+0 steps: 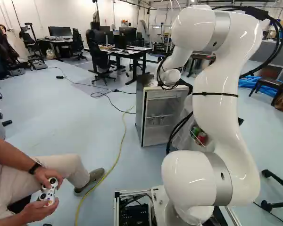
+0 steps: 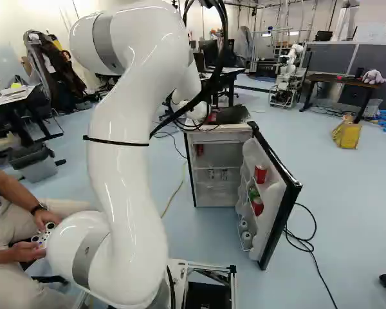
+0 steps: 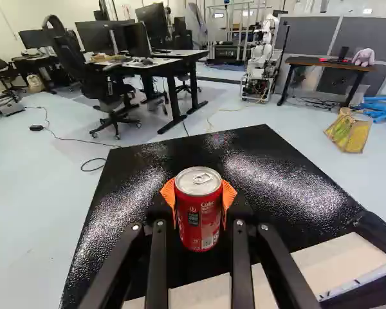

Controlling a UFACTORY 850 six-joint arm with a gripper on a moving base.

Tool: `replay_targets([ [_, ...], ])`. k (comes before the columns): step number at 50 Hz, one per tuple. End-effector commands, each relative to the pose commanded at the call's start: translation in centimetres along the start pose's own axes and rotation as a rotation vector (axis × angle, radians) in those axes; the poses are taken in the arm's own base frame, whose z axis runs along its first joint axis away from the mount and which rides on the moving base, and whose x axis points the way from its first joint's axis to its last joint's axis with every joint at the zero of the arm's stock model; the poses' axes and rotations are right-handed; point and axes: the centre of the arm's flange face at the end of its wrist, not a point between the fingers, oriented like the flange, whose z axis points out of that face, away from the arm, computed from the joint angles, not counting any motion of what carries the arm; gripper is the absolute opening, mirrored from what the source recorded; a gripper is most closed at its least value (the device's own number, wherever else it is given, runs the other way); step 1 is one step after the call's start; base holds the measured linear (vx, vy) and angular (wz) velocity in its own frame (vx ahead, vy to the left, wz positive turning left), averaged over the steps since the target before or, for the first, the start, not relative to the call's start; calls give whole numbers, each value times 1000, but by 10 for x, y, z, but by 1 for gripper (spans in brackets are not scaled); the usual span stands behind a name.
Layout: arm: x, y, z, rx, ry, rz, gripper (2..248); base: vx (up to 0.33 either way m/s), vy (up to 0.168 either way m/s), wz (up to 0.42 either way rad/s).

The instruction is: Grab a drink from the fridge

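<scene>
At twelve o'clock, over the black fridge top (image 3: 276, 187), I have the red can (image 3: 200, 215) upright, clamped between the jaws. The grab looks made; next I'd lift straight up, then carry it clear of the open door (image 2: 278, 188) at one o'clock.

1. We have a pale blue floor (image 1: 89, 125), with a yellow cable (image 1: 118, 155) winding across it.
2. White walls (image 1: 75, 16) rise behind our dark-legged desks (image 3: 164, 64), black monitors (image 3: 112, 38) and office chairs (image 3: 77, 64).
3. Grey partitions (image 3: 309, 38) back our dark table (image 3: 328, 62), where a plush toy (image 3: 364, 56) sits (rather charming company).
4. A yellow bag (image 3: 355, 136) rests on the floor near blue tubes (image 3: 381, 107).
</scene>
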Motion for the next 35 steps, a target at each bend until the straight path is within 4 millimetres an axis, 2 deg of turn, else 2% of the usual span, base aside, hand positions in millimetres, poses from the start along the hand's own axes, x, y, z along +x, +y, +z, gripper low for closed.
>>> replay_targets([
  [12,0,0,0,0,0,0,93,0,0,0],
  [13,0,0,0,0,0,0,121,0,0,0],
  [17,0,0,0,0,0,0,121,0,0,0],
  [18,0,0,0,0,0,0,154,0,0,0],
  [22,0,0,0,0,0,0,154,0,0,0],
  [23,0,0,0,0,0,0,189,0,0,0],
  [27,0,0,0,0,0,0,189,0,0,0],
  [28,0,0,0,0,0,0,225,0,0,0],
  [33,0,0,0,0,0,0,225,0,0,0],
  [34,0,0,-1,0,-1,0,247,0,0,0],
  [35,0,0,-1,0,-1,0,247,0,0,0],
])
